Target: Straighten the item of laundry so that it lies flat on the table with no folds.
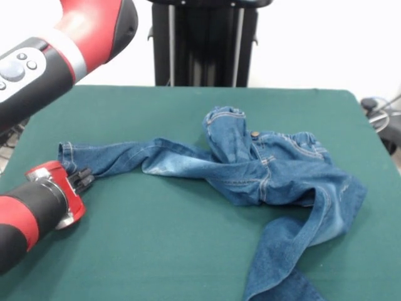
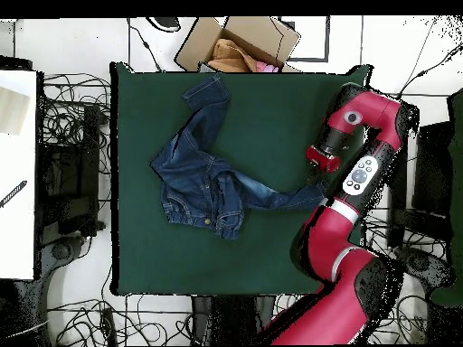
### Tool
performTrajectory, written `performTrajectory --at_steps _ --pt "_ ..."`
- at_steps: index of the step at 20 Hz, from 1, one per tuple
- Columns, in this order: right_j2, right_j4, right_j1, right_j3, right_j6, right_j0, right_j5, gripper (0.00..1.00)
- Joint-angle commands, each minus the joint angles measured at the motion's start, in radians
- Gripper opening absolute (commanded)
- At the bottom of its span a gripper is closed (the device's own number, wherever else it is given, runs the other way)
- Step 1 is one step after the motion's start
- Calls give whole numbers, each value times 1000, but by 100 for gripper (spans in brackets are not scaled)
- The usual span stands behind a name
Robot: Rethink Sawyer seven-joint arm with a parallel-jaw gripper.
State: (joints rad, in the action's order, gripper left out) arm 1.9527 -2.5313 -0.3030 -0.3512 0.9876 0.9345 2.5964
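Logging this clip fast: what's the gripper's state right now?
Gripper: at the hem of one leg of the jeans; shut.

A robotics lab: a green-clothed counter [image 2: 145,262] ringed by tangled floor cables [image 2: 68,117], a cardboard box [image 2: 240,41] and a black pedestal [image 1: 203,44] behind.

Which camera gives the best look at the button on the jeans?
The front view. The metal button shows clearly on the waistband of the jeans, beside the folded-over part. In the overhead view the jeans are whole, but the button is too small to tell.
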Motion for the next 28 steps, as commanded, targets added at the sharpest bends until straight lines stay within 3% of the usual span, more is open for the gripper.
performTrajectory --at_steps 1,12,28 --pt "148 -252 -86 136 269 -23 -191 0" --pt "301 -450 -144 131 370 -13 -203 0" --pt "296 -452 -160 134 408 1 -178 0"
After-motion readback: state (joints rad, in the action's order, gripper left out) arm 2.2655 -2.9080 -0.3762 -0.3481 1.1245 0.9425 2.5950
